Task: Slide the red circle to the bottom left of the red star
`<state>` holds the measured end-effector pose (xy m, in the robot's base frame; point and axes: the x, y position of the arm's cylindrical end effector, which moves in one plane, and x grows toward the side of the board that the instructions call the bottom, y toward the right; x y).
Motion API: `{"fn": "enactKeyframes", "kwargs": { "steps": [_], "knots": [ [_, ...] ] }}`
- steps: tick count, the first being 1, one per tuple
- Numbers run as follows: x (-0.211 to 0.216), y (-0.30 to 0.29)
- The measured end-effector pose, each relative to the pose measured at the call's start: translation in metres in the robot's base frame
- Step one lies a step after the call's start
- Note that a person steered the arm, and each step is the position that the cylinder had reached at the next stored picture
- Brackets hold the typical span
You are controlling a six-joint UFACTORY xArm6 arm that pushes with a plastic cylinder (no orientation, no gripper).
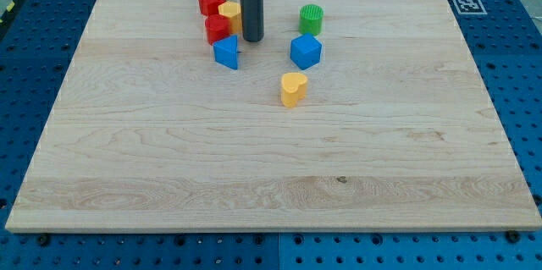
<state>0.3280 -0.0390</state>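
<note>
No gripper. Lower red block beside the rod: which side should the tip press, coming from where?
Probably the lower red block's view-right side, pushing toward the view's left. My tip sits right of it; the yellow block crowds its upper right, the blue block its lower edge.

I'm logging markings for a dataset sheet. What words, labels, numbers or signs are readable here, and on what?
No readable words or numbers.
Black-and-white square fiducial marker on the blue surface beside the light wooden board, at the view's top right: a pattern, not text.
Coloured blocks: no markings visible.
</note>
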Motion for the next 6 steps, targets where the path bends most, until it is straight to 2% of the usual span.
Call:
{"fn": "enactKeyframes", "kwargs": {
  "steps": [4,6],
  "knots": [
    [0.0,-0.064],
    [0.02,-0.067]
  ]
}}
